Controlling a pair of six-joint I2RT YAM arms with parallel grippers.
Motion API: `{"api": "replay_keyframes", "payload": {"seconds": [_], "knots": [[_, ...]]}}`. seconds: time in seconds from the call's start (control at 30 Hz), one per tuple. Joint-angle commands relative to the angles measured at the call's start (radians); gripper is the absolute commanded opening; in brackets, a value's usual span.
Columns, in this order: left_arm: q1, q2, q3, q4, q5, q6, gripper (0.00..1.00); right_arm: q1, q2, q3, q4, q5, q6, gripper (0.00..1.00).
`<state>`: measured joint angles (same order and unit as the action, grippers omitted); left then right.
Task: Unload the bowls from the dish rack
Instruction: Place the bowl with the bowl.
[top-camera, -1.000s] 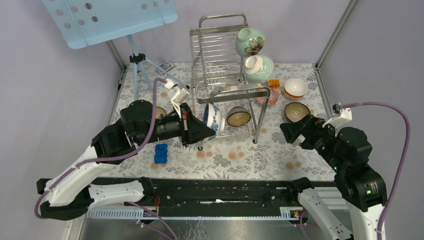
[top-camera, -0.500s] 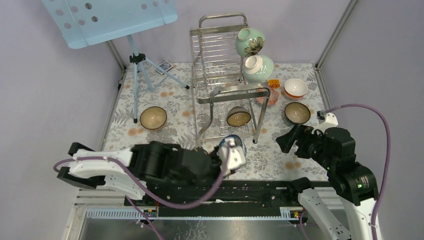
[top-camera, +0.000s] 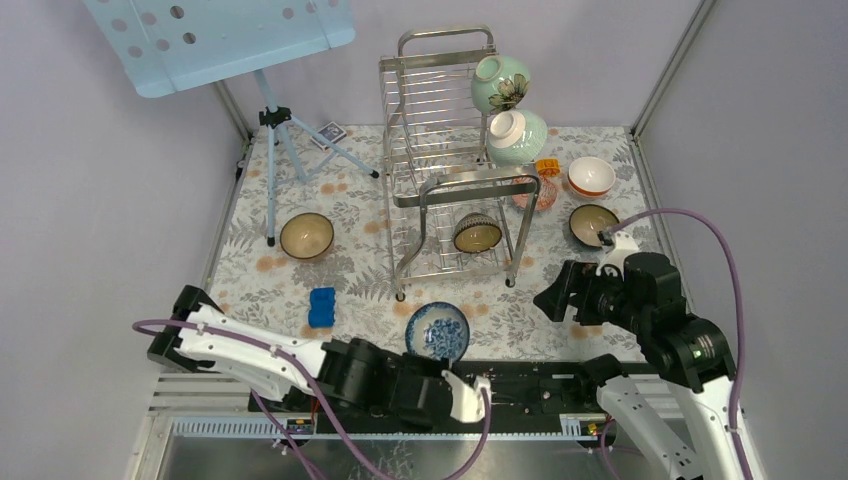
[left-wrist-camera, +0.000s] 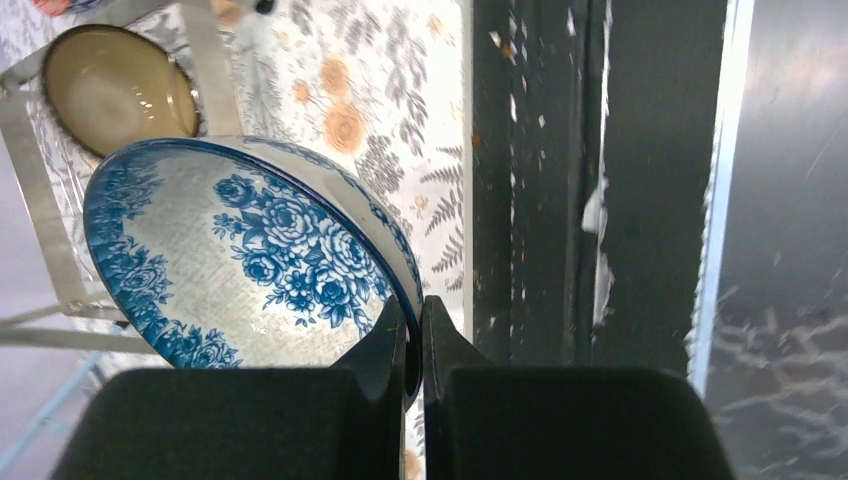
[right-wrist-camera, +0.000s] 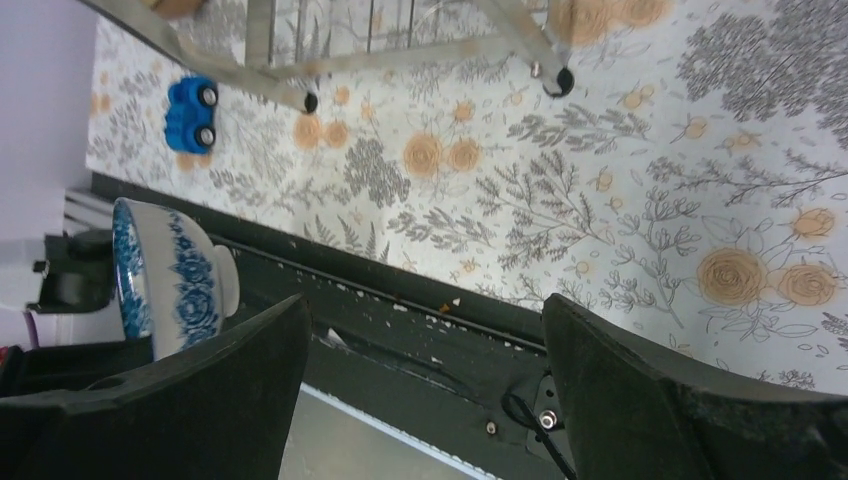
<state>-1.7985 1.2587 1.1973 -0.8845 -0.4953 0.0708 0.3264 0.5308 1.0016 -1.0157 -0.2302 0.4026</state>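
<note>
My left gripper (top-camera: 441, 360) (left-wrist-camera: 413, 320) is shut on the near rim of a blue-and-white bowl (top-camera: 437, 332) (left-wrist-camera: 240, 250) (right-wrist-camera: 170, 280), which it holds over the table's near edge. My right gripper (top-camera: 556, 298) (right-wrist-camera: 425, 340) hangs open and empty to the right of that bowl. The dish rack (top-camera: 440, 110) carries two pale green bowls (top-camera: 500, 82) (top-camera: 517, 135) on its right side. A brown bowl (top-camera: 478, 232) (left-wrist-camera: 115, 90) stands in its lower tier. On the table sit a brown bowl (top-camera: 306, 236), an orange-white bowl (top-camera: 591, 176), a dark bowl (top-camera: 592, 224) and a red-patterned bowl (top-camera: 540, 195).
A pale blue perforated stand (top-camera: 220, 40) on a tripod rises at the back left. A blue toy car (top-camera: 322, 306) (right-wrist-camera: 192, 112) lies left of the held bowl. A small orange object (top-camera: 547, 167) sits by the rack. The black base rail (top-camera: 520, 385) runs along the near edge.
My left arm has swung from the rack's lower tier down to the near edge, carrying the blue-and-white bowl. My right gripper has drifted left and nearer.
</note>
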Motion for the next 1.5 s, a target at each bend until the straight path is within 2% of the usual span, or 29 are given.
{"api": "replay_keyframes", "payload": {"seconds": [0.0, 0.1, 0.2, 0.37, 0.63, 0.7, 0.93, 1.13, 1.37, 1.47], "knots": [[-0.055, -0.015, -0.109, 0.088, -0.031, 0.175, 0.00, 0.035, 0.028, -0.037, 0.005, -0.061, -0.053, 0.90], [-0.076, -0.006, -0.188, 0.137, 0.028, 0.262, 0.00, 0.057, 0.041, -0.059, 0.018, -0.079, -0.055, 0.88], [-0.099, 0.048, -0.246, 0.168, 0.074, 0.345, 0.00, 0.099, 0.067, -0.095, 0.018, -0.032, -0.073, 0.87], [-0.129, 0.165, -0.275, 0.221, 0.048, 0.484, 0.00, 0.135, 0.108, -0.113, 0.032, -0.033, -0.068, 0.81], [-0.130, 0.168, -0.379, 0.451, 0.053, 0.801, 0.00, 0.186, 0.171, -0.126, 0.066, 0.000, -0.043, 0.76], [-0.122, 0.161, -0.401, 0.483, 0.057, 0.839, 0.00, 0.216, 0.187, -0.137, 0.089, 0.020, -0.016, 0.76], [-0.044, 0.175, -0.361, 0.443, 0.197, 0.770, 0.00, 0.354, 0.235, -0.226, 0.236, 0.123, 0.146, 0.77], [-0.029, 0.156, -0.362, 0.432, 0.243, 0.799, 0.00, 0.627, 0.341, -0.248, 0.305, 0.295, 0.257, 0.76], [-0.015, 0.119, -0.357, 0.405, 0.282, 0.810, 0.00, 0.764, 0.430, -0.241, 0.361, 0.348, 0.292, 0.63], [-0.010, 0.107, -0.345, 0.384, 0.296, 0.805, 0.00, 0.839, 0.469, -0.239, 0.378, 0.369, 0.311, 0.60]]}}
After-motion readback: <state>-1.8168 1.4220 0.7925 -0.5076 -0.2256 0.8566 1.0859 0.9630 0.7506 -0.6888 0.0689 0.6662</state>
